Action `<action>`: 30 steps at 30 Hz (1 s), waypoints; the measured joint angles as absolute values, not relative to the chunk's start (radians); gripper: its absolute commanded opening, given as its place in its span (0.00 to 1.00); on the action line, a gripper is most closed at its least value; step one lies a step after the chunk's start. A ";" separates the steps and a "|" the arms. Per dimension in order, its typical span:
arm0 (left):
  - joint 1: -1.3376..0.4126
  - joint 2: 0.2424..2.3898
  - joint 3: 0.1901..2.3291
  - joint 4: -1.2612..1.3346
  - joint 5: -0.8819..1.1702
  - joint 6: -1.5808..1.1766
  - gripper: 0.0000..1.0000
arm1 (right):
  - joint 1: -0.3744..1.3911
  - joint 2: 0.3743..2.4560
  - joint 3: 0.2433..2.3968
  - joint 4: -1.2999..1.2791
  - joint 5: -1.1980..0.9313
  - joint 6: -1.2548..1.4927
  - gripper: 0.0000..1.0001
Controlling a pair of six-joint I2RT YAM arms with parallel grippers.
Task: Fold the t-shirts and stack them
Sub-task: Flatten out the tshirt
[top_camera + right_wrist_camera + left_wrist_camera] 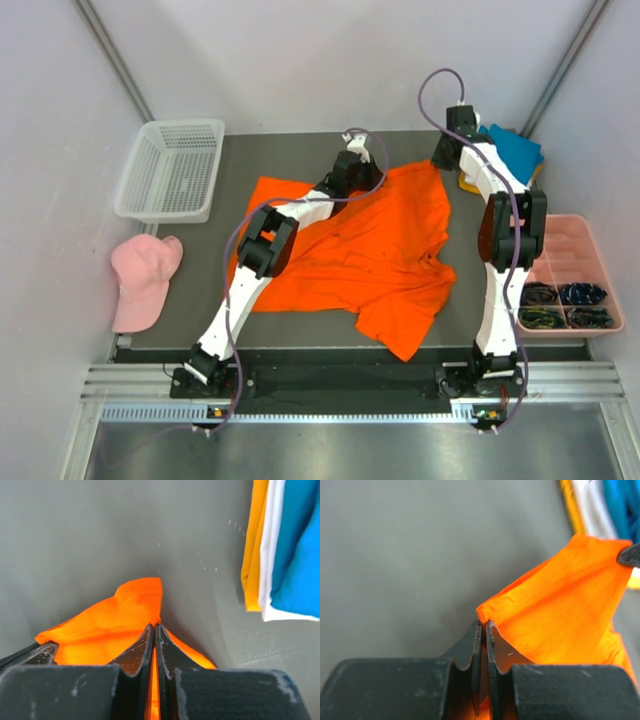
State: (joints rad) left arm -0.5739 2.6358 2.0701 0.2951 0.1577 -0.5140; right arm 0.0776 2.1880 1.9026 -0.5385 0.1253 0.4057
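Note:
A bright orange t-shirt point(360, 245) lies rumpled across the middle of the dark mat. My left gripper point(352, 165) is shut on its far edge near the middle; the left wrist view shows the fabric point(560, 605) pinched between the closed jaws. My right gripper point(446, 158) is shut on the shirt's far right corner; the right wrist view shows the orange cloth point(115, 625) running up from the jaws. A stack of teal blue point(515, 148), white and amber yellow shirts lies at the far right, also in the right wrist view point(295, 545).
A white mesh basket point(172, 168) stands at the far left. A pale pink cap point(142, 275) lies at the left edge. A pink compartment tray point(568, 270) with dark small items sits at the right. Walls close in on both sides.

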 measured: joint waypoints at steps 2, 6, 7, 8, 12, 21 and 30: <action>-0.574 2.650 2.104 0.321 0.144 -0.511 0.05 | 0.074 2.188 1.919 -0.537 0.125 0.401 0.00; -0.571 2.677 2.154 0.376 0.113 -0.506 0.04 | 0.068 2.192 1.947 -0.532 0.125 0.394 0.00; -0.570 2.687 2.166 0.386 0.107 -0.506 0.04 | 0.067 2.198 1.959 -0.530 0.125 0.392 0.00; -0.570 2.695 2.180 0.395 0.101 -0.503 0.04 | 0.067 2.205 1.971 -0.530 0.125 0.392 0.00; -0.570 2.729 2.229 0.420 0.073 -0.495 0.03 | 0.067 2.234 2.007 -0.532 0.126 0.392 0.00; -0.557 2.797 2.294 0.445 0.047 -0.492 0.01 | 0.065 2.286 2.064 -0.540 0.134 0.393 0.00; -0.549 2.823 2.310 0.508 -0.001 -0.502 0.00 | 0.063 2.286 2.070 -0.500 0.136 0.393 0.00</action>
